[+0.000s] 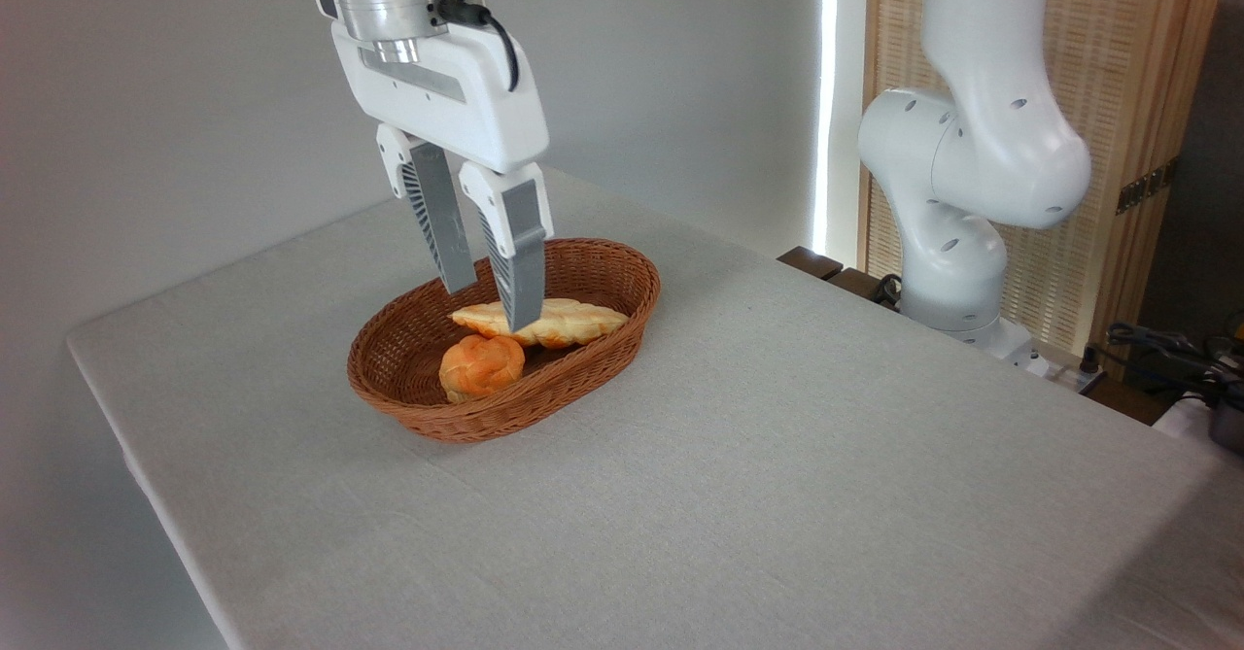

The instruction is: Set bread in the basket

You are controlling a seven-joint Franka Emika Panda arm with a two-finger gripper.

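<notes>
Bread [554, 323]: long, flat braided loaf, pale cream with orange-brown edges; lies inside the basket, lengthwise across its far half, one end resting against the far-right wall.
Handling of the bread: judged light and fairly stiff, with a ridged braided top that should give grip rather than slip; a thin flat body is best taken across its narrow width near the middle, so that neither pointed end droops or tips.
Basket [432, 412]: oval brown wicker, low flaring sides, standing on the table; it holds two items.
Bun [481, 366]: small round orange knotted roll, in the near half of the basket, just in front of the loaf and apparently touching it.
Gripper [491, 305]: two grey ribbed fingers pointing down over the basket, jaws parted with a clear gap and nothing between them; the nearer fingertip overlaps the loaf in this view, so whether it touches cannot be told.
Task state: judged effectively done, since the loaf sits within the rim and the claw has let go.
Table [777, 456]: pale grey cloth-covered surface.
Arm base [972, 164]: white jointed column at the far right edge of the table, well apart from the basket.
</notes>
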